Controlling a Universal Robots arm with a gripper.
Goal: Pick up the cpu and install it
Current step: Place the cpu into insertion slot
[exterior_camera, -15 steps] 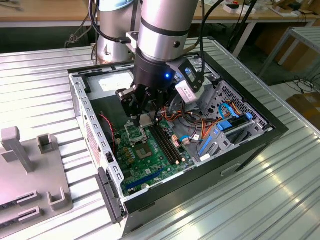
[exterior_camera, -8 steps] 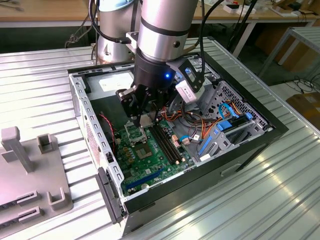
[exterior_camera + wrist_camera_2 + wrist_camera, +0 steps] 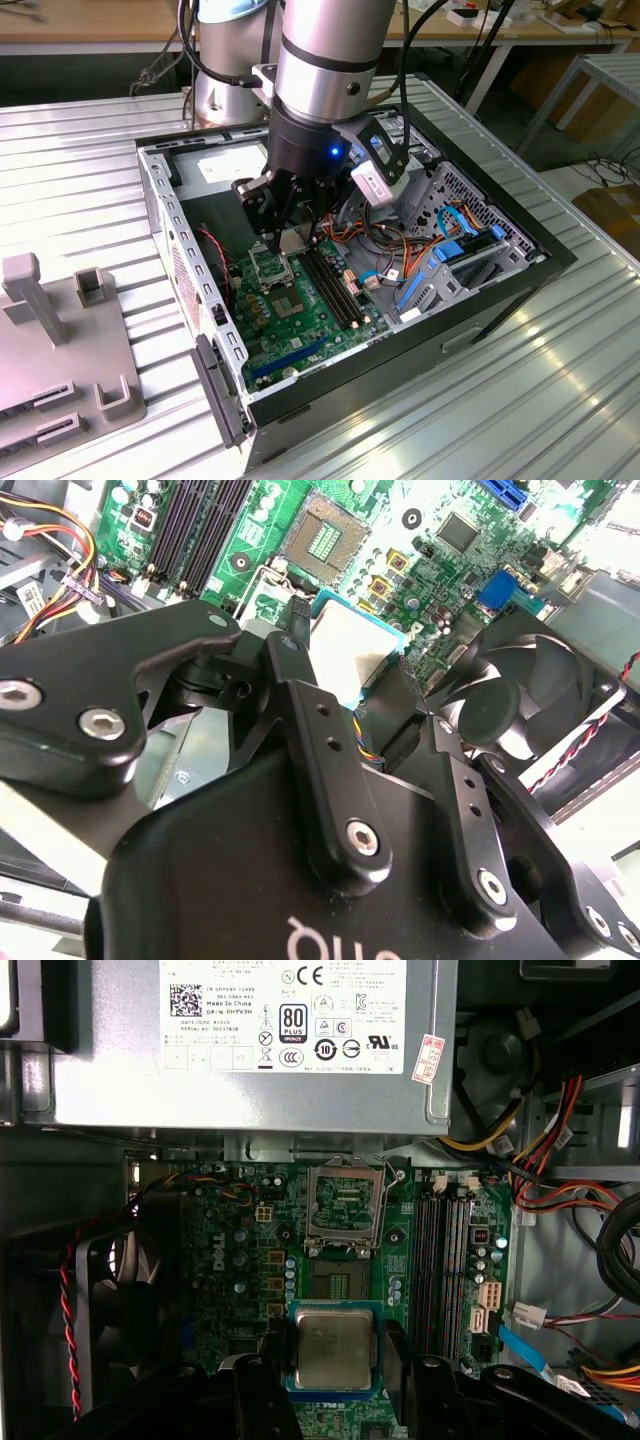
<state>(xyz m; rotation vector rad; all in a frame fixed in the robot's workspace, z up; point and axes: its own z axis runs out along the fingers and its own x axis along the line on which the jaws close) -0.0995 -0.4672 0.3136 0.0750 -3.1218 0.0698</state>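
My gripper (image 3: 290, 238) hangs inside the open computer case, low over the green motherboard (image 3: 300, 320). It is shut on the cpu (image 3: 332, 1350), a small silver square in a blue rim, held by two opposite edges between the black fingers (image 3: 268, 1365). In the second wrist view the cpu (image 3: 352, 645) shows pale between the fingers (image 3: 300, 695). The metal-framed socket (image 3: 345, 1205) lies open on the board, just beyond the cpu and apart from it. In the exterior view the cpu (image 3: 293, 241) hovers right beside the socket (image 3: 270, 266).
A big grey power supply (image 3: 250, 1040) with a white label borders the board beyond the socket. A black fan (image 3: 520, 695) sits on one side, memory slots (image 3: 445, 1260) and loose cables (image 3: 560, 1140) on the other. A grey fixture (image 3: 60, 340) stands at the exterior view's left.
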